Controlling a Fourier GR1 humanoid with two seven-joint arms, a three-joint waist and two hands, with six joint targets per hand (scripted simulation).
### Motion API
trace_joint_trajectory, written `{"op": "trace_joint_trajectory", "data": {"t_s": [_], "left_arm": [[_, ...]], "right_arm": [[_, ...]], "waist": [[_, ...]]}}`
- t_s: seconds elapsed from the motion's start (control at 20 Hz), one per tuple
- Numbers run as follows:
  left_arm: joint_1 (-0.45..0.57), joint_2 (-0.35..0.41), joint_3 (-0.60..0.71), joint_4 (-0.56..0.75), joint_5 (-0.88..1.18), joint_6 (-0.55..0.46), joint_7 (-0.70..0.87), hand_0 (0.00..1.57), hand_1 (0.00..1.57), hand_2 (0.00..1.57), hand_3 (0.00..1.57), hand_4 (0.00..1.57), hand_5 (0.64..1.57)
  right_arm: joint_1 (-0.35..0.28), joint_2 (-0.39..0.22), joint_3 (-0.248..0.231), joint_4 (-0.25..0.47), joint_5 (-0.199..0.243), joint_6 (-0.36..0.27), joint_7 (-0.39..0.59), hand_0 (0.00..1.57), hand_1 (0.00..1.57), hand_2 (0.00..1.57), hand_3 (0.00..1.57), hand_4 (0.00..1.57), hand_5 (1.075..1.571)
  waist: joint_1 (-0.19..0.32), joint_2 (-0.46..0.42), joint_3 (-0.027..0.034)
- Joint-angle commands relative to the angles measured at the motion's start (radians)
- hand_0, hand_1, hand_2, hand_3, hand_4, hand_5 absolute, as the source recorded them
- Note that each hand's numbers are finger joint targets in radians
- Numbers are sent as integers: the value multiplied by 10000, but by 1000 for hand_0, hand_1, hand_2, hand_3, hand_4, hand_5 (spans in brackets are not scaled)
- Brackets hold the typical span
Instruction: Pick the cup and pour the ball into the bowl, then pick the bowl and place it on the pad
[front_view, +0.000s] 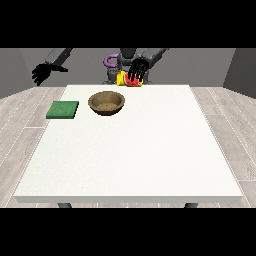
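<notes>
Yellow-red cup lies sideways (hand around it).

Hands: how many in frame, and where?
2. One hand hangs raised off the table's far-left corner, holding nothing. The other hand is at the far edge, fingers over the yellow-and-red cup.

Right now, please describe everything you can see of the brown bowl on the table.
The bowl is round, brown and wood-like, with a thick darker rim and a lighter, speckled inside. It stands upright on the white table, in the far part, towards the view's left. It looks empty; no ball shows inside it. A green pad lies apart from it, further towards the view's left. Nothing but the table touches it; both hands are away from it.
</notes>
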Motion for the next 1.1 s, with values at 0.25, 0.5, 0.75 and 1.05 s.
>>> {"op": "trace_joint_trajectory", "data": {"t_s": [0.25,0.5,0.75,1.05], "left_arm": [[-716,-82,-2274,-938,-1954,-1072,2277,455,455,1571,1571,894,1571],[-854,-83,-2476,-606,-2616,-1551,2248,376,376,1571,1571,835,1569],[-635,-83,-3245,-155,-3297,-2221,2110,48,48,1571,1571,1085,1495],[-1754,-83,-3896,-672,-3998,-4202,1792,614,614,1571,1571,1232,1387]], "right_arm": [[-1356,-249,0,721,118,-502,537,0,0,0,267,0,1530],[-1795,355,455,221,269,-670,590,0,0,0,271,0,1528],[-1844,765,658,68,286,-732,659,0,0,0,276,0,1523],[-2046,670,445,498,162,-851,677,0,0,0,71,0,1519]], "waist": [[161,486,0],[-316,713,-7],[-735,716,-8],[-501,461,0]]}}
